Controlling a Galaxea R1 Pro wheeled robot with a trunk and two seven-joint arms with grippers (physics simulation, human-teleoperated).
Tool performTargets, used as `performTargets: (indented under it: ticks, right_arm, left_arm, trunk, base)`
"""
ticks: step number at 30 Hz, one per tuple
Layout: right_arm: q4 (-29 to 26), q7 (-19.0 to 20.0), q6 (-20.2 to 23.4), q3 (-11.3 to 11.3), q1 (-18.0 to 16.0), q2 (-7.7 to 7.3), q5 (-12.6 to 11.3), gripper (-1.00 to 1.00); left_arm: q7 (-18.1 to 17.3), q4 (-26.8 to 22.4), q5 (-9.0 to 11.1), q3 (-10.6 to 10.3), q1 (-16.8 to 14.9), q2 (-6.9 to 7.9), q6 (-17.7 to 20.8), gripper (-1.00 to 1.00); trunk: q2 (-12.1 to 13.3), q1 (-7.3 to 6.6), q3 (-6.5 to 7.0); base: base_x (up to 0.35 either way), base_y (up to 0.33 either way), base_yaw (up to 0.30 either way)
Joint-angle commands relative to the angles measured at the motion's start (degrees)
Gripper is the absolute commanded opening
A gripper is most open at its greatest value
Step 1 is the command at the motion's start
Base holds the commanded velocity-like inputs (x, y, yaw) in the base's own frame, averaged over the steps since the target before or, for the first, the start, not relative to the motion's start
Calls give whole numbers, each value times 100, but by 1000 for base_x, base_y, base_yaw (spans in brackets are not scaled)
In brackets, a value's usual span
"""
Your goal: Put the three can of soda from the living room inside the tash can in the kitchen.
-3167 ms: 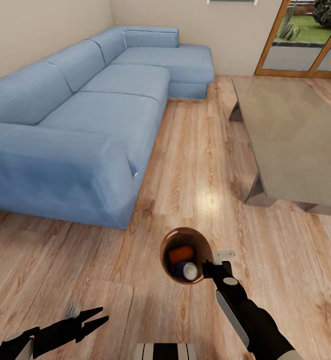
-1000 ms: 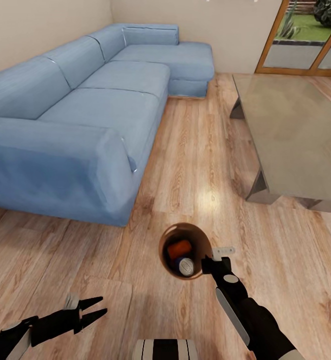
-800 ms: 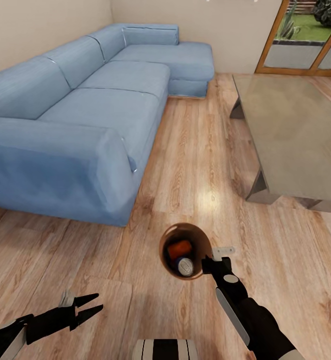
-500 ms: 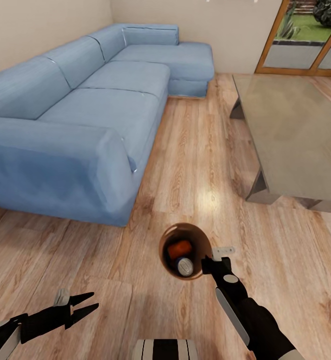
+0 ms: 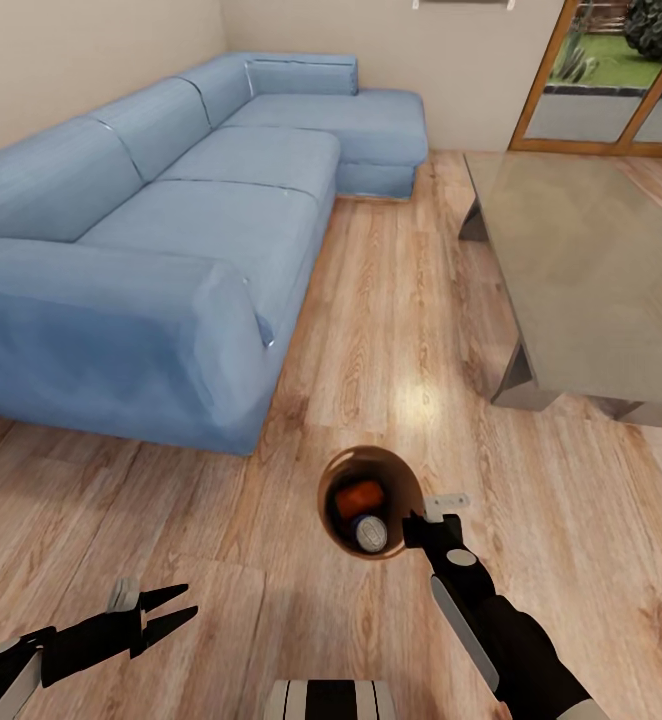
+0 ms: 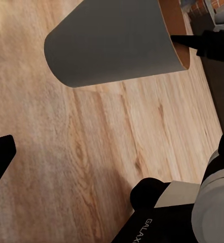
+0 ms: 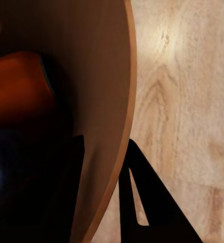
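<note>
The right hand [image 5: 418,528] is clamped on the rim of the tash can [image 5: 396,478], one finger inside and one outside, carrying it above the wood floor [image 5: 391,330]. Inside lie cans of soda [image 5: 359,497]. The left hand [image 5: 161,612] hangs spread open, empty.

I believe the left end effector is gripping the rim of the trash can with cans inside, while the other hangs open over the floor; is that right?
Not quite: the head view shows the right end effector gripping the rim of the trash can, with soda cans inside. The left end effector hangs open over the floor.
</note>
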Motion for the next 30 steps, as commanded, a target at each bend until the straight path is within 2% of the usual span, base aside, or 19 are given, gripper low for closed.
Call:
performTargets:
  ticks: [1, 22, 24, 30]
  right_arm:
    - [-3, 13, -6, -1, -2, 1, 17, -100]
    - [-1, 13, -6, 1, -2, 1, 17, -100]
    - [-3, 13, -6, 3, -2, 1, 17, -100]
    - [1, 13, -6, 0, -2, 1, 17, -100]
  left_arm:
    - [0, 0, 0, 0, 0, 0, 0, 100]
    - [-1, 0, 1, -7, 0, 0, 1, 100]
    - [0, 0, -3, -7, 0, 0, 5, 100]
    - [0, 0, 0, -7, 0, 0, 8, 100]
  trunk:
    - [0, 0, 1]
    - [0, 0, 1]
    - [80, -44, 37]
    - [80, -44, 37]
  base:
    - [0, 0, 0]
    - [0, 0, 0]
    - [0, 0, 0]
    - [0, 0, 0]
